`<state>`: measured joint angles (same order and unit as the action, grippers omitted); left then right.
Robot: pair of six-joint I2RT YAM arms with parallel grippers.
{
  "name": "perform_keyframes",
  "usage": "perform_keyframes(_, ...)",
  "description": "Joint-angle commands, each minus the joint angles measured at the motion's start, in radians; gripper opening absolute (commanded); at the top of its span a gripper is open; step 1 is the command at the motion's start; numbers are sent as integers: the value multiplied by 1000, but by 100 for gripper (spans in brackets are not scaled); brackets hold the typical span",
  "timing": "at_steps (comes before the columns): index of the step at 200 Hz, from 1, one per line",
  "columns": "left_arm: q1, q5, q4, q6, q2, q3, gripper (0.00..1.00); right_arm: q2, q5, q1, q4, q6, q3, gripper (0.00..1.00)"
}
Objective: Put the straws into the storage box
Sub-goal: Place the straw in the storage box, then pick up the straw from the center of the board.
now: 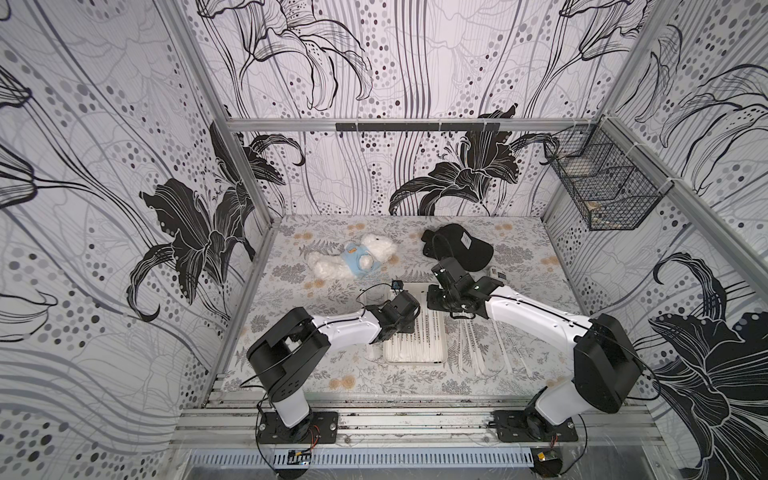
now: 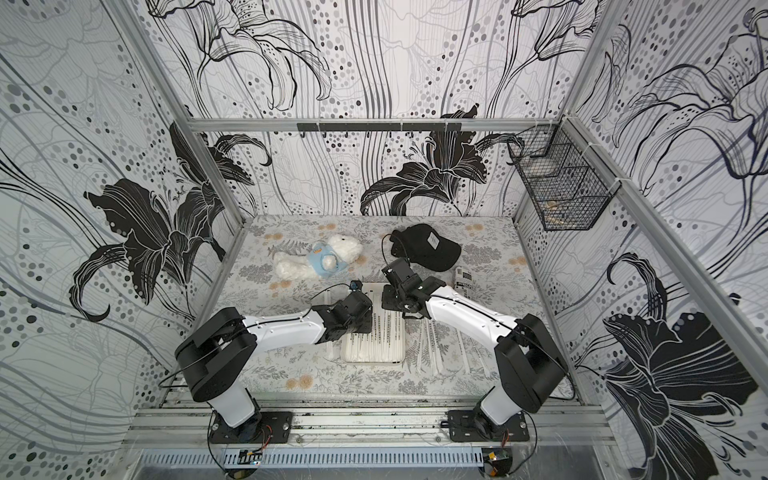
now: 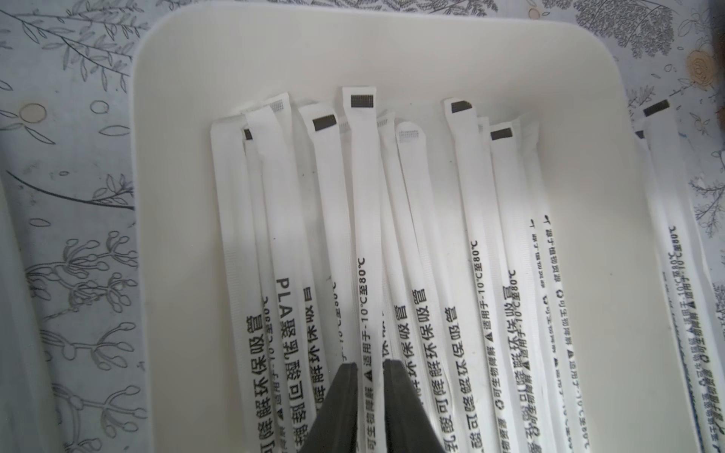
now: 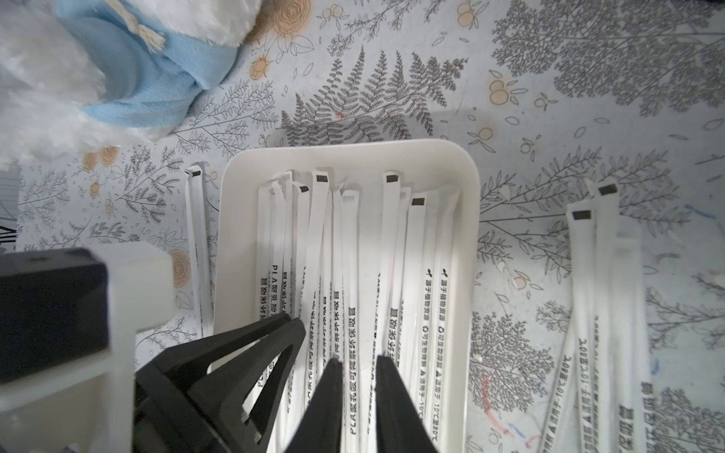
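Well on, not finished: a good layer of straws [image 3: 470, 235] lay lengthwise in the box [image 3: 235, 70], and nothing else was in it. Left to do: more lay loose on the desk [image 1: 332, 374], a bunch beside the box on my right arm's side and a couple just beside the opposite rim. Left claw [image 3: 370, 366] sat low in the box, tips astride one straw; gripping or let go, I couldn't tell. Right claw [image 4: 357, 362] hovered above the box, slightly parted, apparently empty.
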<state>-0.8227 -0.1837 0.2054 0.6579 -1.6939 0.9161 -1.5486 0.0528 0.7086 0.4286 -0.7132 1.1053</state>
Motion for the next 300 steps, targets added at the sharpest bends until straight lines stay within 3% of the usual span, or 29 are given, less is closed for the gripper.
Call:
perform_keyframes(1,8,-32,43,-12,73,43,24,65,9,-28,55,38,-31,18)
perform_keyframes(44,46,-113,134,-61,248,39,39,181,-28,-106,196,106,-150,17)
perform_keyframes(73,114,-197,133,-96,399,-59,56,217,-19,-113,303,130,-229,22)
perform_keyframes(90,164,-167,89,-99,468,-131,64,203,-31,-111,316,134,-250,25)
perform_keyframes(166,197,-64,-11,-31,514,-254,64,38,-24,-71,164,66,-227,26)
perform_keyframes(225,197,-34,-40,-30,488,-257,64,-25,30,-70,140,55,-218,26)
perform_keyframes(300,197,-17,-57,-31,471,-257,63,-37,9,-74,101,68,-237,16)
